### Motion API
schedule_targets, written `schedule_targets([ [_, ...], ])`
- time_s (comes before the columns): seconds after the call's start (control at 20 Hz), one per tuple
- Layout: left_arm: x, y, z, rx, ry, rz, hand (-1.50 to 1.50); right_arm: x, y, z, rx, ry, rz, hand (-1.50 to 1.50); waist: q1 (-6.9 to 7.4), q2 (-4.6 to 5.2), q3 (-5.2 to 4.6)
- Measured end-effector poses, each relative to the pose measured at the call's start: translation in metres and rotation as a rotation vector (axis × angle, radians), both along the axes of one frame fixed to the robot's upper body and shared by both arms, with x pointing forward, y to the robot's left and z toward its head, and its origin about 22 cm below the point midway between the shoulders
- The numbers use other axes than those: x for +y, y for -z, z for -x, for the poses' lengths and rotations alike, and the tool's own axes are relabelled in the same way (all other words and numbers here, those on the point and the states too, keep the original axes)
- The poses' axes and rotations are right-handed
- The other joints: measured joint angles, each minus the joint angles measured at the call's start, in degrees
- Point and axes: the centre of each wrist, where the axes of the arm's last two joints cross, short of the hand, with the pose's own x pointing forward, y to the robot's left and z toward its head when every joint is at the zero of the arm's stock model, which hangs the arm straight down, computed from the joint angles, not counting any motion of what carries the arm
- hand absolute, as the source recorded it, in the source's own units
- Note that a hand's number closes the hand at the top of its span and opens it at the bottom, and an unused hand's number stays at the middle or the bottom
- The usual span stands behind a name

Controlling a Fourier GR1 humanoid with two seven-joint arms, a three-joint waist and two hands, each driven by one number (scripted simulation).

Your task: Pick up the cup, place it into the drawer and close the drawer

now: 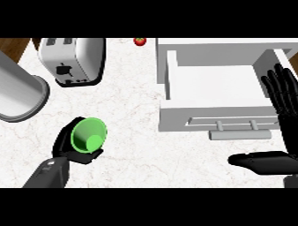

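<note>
Head view, the only view. Left robot hand (61, 142) at lower left, fingers curled round the green cup (88, 134). The cup's mouth is tipped up toward the camera and its inside is empty. Can't tell whether it is lifted off the bench (132, 163) or resting on it.

Right robot hand (293, 119) is at the right edge, open, fingers straight and pointing up, thumb out to the side. It shows over the drawer's right front corner and holds nothing.

The drawer (210, 84) is pulled open at upper right, nothing in it, handle (239, 126) facing the robot. The cup is well apart from it, off to the left.

Also on the bench: toaster (73, 59), big grey cylinder (12, 92), small red item (140, 41) at the back.

Step, as I judge it: cup grasped, transfer to the drawer not yet done. The next move calls for carrying the cup right and up over the drawer's front wall, setting it inside and letting go. After that, push the drawer front shut.
</note>
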Motion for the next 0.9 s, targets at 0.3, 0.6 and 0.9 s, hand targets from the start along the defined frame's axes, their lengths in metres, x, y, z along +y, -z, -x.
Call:
schedule_targets([
  [0.3, 0.014, -0.005, -0.002, -0.055, -0.162, 0.066, 1.50, -0.004, 0.003, -0.001, 0.006, 0.005, 0.020, -1.50, 0.28, 0.04, 0.00],
  [0.6, 0.027, -0.016, -0.011, -0.138, -0.298, 0.067, 1.50, -0.002, 0.001, 0.001, 0.000, 0.008, 0.022, -1.50, 0.22, -0.04, 0.04],
  [0.9, 0.024, -0.035, -0.031, -0.234, -0.303, 0.069, 1.50, -0.013, -0.003, 0.003, 0.000, 0.028, 0.015, -1.50, 0.52, -0.29, 0.11],
])
